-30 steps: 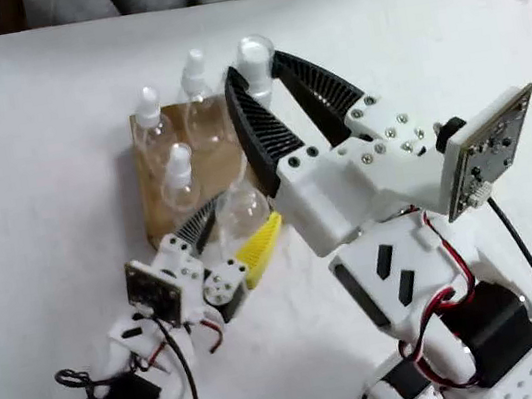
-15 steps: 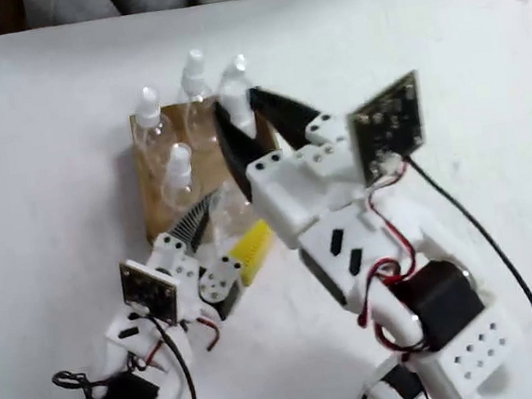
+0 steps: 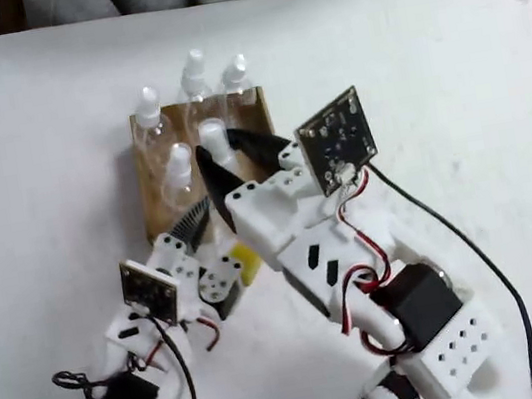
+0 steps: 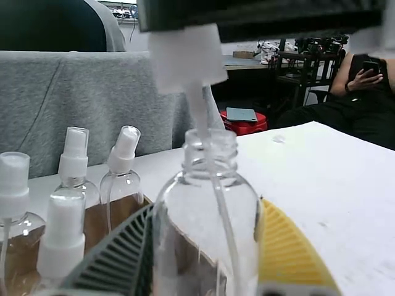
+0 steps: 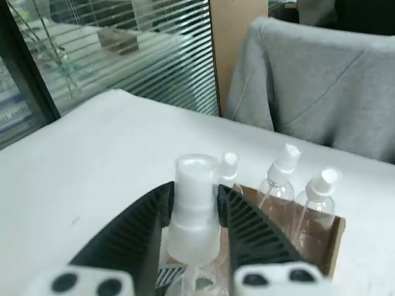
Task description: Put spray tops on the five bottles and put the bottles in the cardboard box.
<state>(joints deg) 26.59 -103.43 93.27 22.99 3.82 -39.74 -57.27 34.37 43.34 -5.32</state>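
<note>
My left gripper (image 3: 219,237) is clamped around the last bare bottle (image 4: 207,216). One grey finger and one yellow finger hug its body, holding it upright at the near edge of the cardboard box (image 3: 155,202). I cannot tell whether it stands inside the box or on the tabletop (image 3: 30,115) just beside it. The box sits left of the tabletop's middle, toward the far edge. Inside it stand four capped bottles (image 3: 179,173), three along the box's far edge and one nearer its left edge. Further right, my right gripper (image 5: 194,191) pinches the final spray top (image 5: 194,216) between its black fingers, directly over the open neck. The dip tube (image 4: 213,185) already reaches down into the bottle, but the top is not yet seated. I judge the task mostly done: four of five bottles are capped and boxed. What is left is to press this top home, then place the fifth bottle in the box. The count is five bottles, five spray tops and one box.
</note>
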